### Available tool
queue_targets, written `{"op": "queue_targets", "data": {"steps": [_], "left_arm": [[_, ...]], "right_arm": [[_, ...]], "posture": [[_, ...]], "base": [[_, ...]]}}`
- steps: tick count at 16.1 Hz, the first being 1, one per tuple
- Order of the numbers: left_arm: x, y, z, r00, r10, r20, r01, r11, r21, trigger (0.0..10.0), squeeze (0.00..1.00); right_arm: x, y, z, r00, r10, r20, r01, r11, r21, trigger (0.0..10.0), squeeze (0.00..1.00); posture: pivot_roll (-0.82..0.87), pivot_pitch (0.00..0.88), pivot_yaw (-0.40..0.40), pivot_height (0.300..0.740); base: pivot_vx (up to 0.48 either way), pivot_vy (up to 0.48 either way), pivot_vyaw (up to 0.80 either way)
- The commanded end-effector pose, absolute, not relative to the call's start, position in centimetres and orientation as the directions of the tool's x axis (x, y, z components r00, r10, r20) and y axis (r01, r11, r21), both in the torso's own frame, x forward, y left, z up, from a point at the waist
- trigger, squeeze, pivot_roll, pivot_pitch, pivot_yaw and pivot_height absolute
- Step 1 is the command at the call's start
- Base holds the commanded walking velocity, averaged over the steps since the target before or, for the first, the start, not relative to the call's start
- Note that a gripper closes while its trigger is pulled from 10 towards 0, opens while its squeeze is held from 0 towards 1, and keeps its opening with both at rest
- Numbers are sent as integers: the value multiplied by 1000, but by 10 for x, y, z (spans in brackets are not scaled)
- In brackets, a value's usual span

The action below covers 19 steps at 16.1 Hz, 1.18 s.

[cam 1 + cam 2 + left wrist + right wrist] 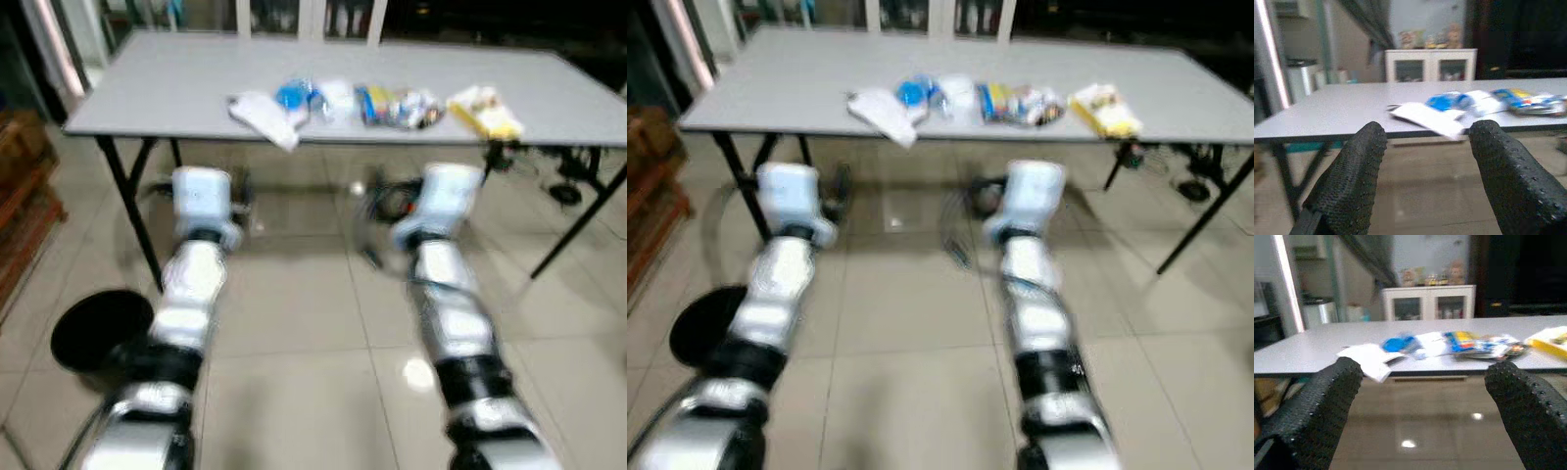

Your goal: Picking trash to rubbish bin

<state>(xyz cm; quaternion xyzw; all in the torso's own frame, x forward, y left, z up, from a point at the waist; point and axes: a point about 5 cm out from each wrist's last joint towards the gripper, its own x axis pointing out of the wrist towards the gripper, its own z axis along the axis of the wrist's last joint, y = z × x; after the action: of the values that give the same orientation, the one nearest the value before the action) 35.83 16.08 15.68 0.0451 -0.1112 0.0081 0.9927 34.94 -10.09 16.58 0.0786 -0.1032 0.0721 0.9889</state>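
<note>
Grey table (176,93) is carrying all the trash (377,105), bunched along its near edge, nothing binned yet. We're holding the left gripper (1425,161) and right gripper (1422,401) wide apart, empty, short of it. Black bin (98,331) is waiting on the floor, left.

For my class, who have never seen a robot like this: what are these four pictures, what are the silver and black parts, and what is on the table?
The two wide pictures come from cameras in a humanoid robot's head, looking down at its own silver arms. The other two come from cameras on each wrist, looking along that gripper's black fingers.

The left gripper and right gripper are both open and hold nothing; they are in front of the table, higher than its edge.

On the grey table lies a row of trash: a white wrapper overhanging the front edge, a blue and white packet, a colourful packet and a yellow packet. A black rubbish bin stands on the floor at the robot's left.
</note>
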Motion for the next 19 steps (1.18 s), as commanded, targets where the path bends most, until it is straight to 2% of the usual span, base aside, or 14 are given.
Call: {"op": "queue_targets", "data": {"steps": [1,2,19], "left_arm": [[359,149,158,975,-26,222,7,996,86,10000,0],[359,149,158,975,-27,222,8,996,86,10000,0],[360,148,158,975,-38,217,18,996,92,10000,0]], "right_arm": [[350,-113,170,966,108,236,-142,981,131,10000,0],[350,-112,170,965,114,236,-149,980,135,10000,0],[352,-112,167,972,102,213,-138,978,159,10000,0]], "posture": [[6,23,-64,740],[8,23,-65,740],[9,20,-61,740]], "base": [[480,0,800],[442,0,800],[450,0,0]]}}
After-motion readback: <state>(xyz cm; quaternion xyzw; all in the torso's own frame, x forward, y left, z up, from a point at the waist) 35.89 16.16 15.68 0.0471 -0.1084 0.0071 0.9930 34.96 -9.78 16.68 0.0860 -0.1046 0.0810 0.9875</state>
